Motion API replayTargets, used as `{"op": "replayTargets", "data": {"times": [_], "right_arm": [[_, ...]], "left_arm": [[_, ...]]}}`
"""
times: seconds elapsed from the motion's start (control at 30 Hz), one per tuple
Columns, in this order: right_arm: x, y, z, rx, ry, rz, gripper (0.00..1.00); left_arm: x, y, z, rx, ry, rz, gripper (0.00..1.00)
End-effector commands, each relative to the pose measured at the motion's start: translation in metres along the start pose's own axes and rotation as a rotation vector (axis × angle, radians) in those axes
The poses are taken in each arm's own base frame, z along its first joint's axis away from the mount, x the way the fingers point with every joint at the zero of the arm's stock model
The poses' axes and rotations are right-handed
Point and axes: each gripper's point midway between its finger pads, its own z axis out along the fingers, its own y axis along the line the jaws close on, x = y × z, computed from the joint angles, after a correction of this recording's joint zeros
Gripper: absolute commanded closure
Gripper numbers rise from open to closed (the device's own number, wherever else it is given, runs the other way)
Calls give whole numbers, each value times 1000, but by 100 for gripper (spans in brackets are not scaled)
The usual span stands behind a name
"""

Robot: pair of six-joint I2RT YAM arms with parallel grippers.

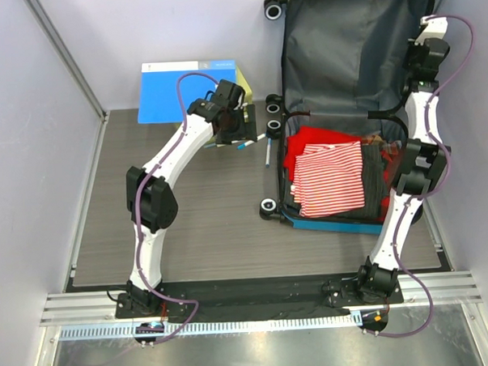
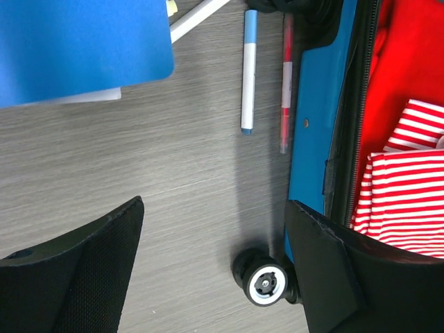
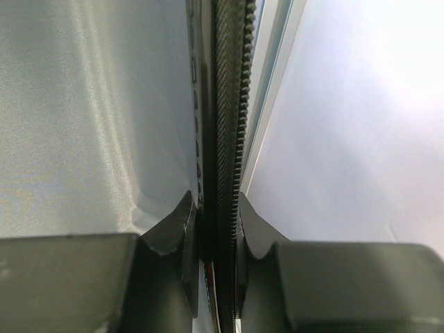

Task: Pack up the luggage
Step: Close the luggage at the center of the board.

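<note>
The luggage (image 2: 312,104) is lying open at the far right corner of the surface (image 1: 189,234). The right claw (image 3: 216,215) is clamping only the zipper edge (image 3: 229,104) of its raised lid (image 1: 344,57). With so thin a hold, the edge is likely risking a slip and the lid a drop, while the left claw (image 2: 215,205) is hanging apart, holding nothing.

Left gripper (image 2: 215,208), jaws spread wide above grey table (image 2: 139,159); blue folder (image 2: 76,41) upper left; blue-and-white pen (image 2: 248,69) and red pen (image 2: 286,83) parallel beside luggage (image 2: 312,139), containing red cloth (image 2: 409,55) and striped cloth (image 2: 409,201); wheel (image 2: 267,283) below.
</note>
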Motion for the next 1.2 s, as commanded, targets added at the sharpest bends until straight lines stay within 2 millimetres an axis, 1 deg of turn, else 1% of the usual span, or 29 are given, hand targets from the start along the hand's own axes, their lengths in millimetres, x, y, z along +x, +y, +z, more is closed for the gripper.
{"op": "replayTargets", "data": {"times": [0.0,0.03,0.1,0.13,0.17,0.2,0.23,0.27,0.3,0.33,0.4,0.43,0.5,0.53,0.6,0.63,0.67,0.7,0.73,0.77,0.8,0.83,0.87,0.9,0.97,1.0,1.07,1.1,1.17], "right_arm": [[-106,1,-35,43,-257,67,99],[-96,3,-38,49,-242,81,99],[-121,4,-53,57,-315,105,99],[-111,5,-55,62,-302,127,99],[-117,6,-59,62,-331,140,99],[-129,7,-68,62,-356,150,99],[-123,8,-70,70,-343,152,99],[-127,9,-75,75,-355,155,99],[-137,8,-83,80,-373,159,99],[-133,11,-87,92,-364,164,99],[-132,12,-95,105,-359,166,99],[-133,15,-104,108,-353,167,99],[-132,15,-114,128,-348,170,99],[-130,13,-124,137,-338,169,99],[-127,12,-135,163,-328,175,99],[-116,12,-139,173,-303,170,99],[-125,10,-149,180,-316,174,99],[-124,7,-154,193,-310,169,99],[-116,6,-159,200,-291,165,99],[-123,5,-167,203,-304,169,99],[-115,2,-172,215,-288,166,99],[-115,2,-175,216,-285,166,99],[-121,0,-184,221,-295,169,99],[-112,-2,-187,233,-276,167,99],[-110,-4,-197,246,-270,169,99],[-106,-6,-207,258,-263,169,99],[-102,-9,-218,271,-253,171,98],[-99,-11,-229,276,-248,169,98],[-91,-14,-240,294,-213,153,98]], "left_arm": [[-23,-16,-4,61,-82,29,17],[-27,-19,-6,70,-94,27,17],[-34,-24,-11,93,-127,25,17],[-37,-26,-14,102,-138,27,16],[-39,-27,-15,110,-147,29,16],[-42,-29,-19,117,-161,36,16],[-44,-30,-21,122,-169,36,16],[-46,-32,-23,131,-180,36,16],[-49,-33,-26,140,-191,35,16],[-53,-35,-32,150,-208,36,16],[-60,-40,-38,178,-238,40,16],[-64,-42,-45,191,-256,44,15],[-73,-46,-54,221,-289,46,15],[-77,-47,-57,233,-301,44,15],[-85,-48,-74,261,-334,34,15],[-89,-46,-81,265,-347,21,15],[-93,-46,-96,283,-376,0,15],[-98,-38,-104,279,-394,-21,14],[-101,-35,-114,286,-414,-33,14],[-104,-28,-127,290,-444,-51,14],[-106,-24,-135,290,-463,-58,14],[-103,-17,-135,282,-467,-65,14],[-105,-10,-139,274,-477,-75,14],[-105,-8,-152,277,-498,-73,14],[-98,2,-151,256,-496,-71,14],[-97,3,-159,257,-507,-68,14],[-87,10,-155,244,-490,-72,14],[-85,10,-163,249,-501,-67,14],[-76,15,-160,243,-489,-68,14]]}}
